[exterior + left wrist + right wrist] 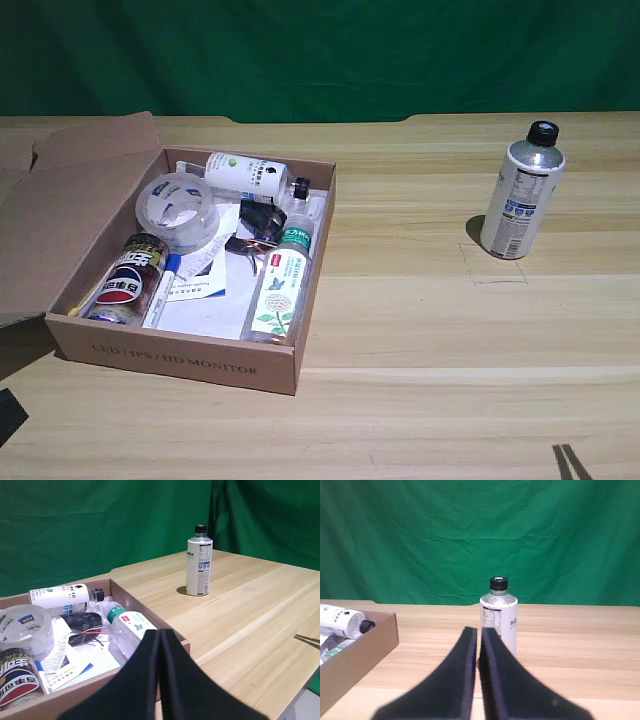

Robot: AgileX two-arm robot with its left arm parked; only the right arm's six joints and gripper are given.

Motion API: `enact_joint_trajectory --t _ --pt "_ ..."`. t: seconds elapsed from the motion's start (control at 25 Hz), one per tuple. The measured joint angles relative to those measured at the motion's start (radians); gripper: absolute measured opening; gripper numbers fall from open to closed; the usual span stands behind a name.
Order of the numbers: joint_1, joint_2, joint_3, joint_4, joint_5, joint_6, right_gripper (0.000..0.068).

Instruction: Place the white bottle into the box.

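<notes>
Ext. view: white bottle (pixel 520 190) stood upright on the table (pixel 420 330), well apart from the box (pixel 190 265) at that view's left.

L wrist view: bottle (pixel 199 561) upright beyond the box (pixel 150 616) wall.

R wrist view: right gripper (pixel 479 631) fingers pressed together, holding nothing; bottle (pixel 498 616) upright just behind the tips, box (pixel 362 652) corner to one side.

Exterior view: high, looking down across light wooden table (pixel 420 330) toward green backdrop (pixel 320 50).

Left wrist view: low, close over shallow brown cardboard box (pixel 165 625), facing far side.

Right wrist view: near tabletop level, facing backdrop, black fingers (pixel 455 680) in foreground (barely a slit between them).

All three share tall silvery-white black-capped bottle (pixel 520 190) (pixel 199 561) (pixel 498 615) and box.
</notes>
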Motion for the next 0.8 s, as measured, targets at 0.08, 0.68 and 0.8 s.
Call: enact_joint_trajectory --t 0.08,0.68,0.8 --pt "0.000 0.000 0.000 0.000 0.011 0.041 0.0003" --pt "0.000 0.297 -0.202 0.000 0.096 0.117 0.0673" --pt "0.000 0.442 -0.256 -0.020 0.158 0.117 0.0679"
